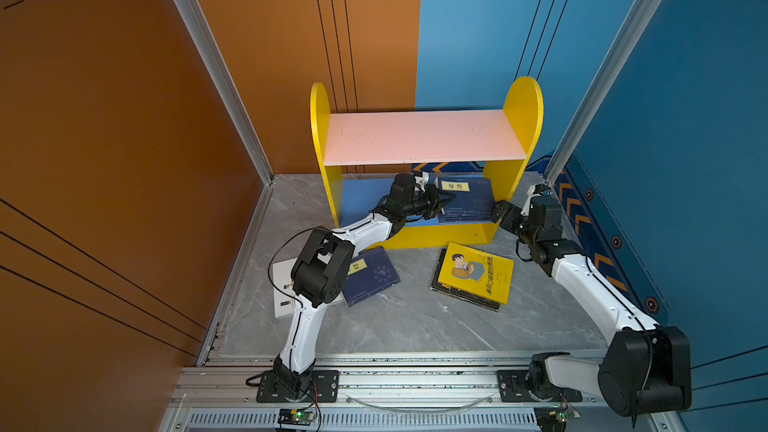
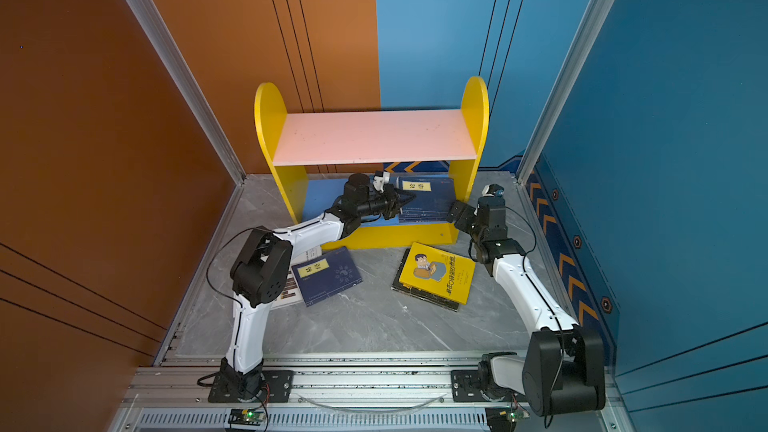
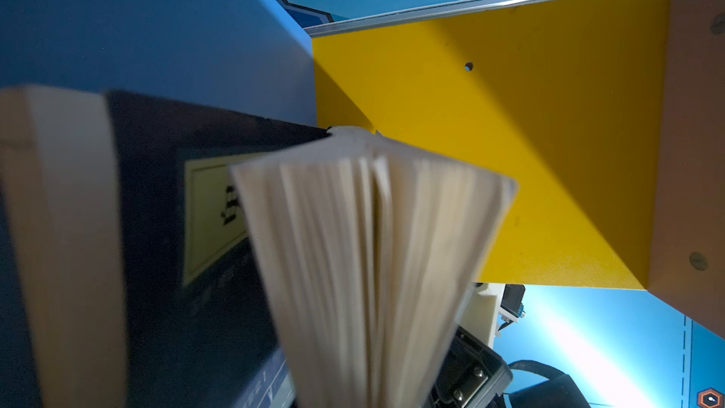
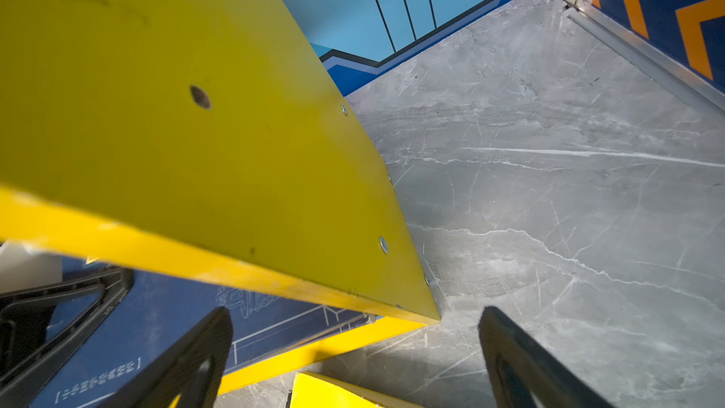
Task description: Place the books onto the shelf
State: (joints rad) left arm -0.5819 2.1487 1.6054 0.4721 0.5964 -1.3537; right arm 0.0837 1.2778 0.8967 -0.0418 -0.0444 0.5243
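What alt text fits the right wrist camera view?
The open right hand has its black fingers either side of the lower front corner of the shelf's yellow side panel. A navy paperback shows inside; grey marble tabletop spreads outside.

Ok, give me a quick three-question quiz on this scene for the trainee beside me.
1. True or false: the pink upper board of the shelf has no book on it.
2. The left gripper is shut on a navy book. Where? A) on the pink upper board B) over the blue lower board C) outside the shelf.
3. Fill in: the yellow book lies on top of a ____ book.
Key: 1 true; 2 B; 3 black: the black book shows its edge under the yellow one.
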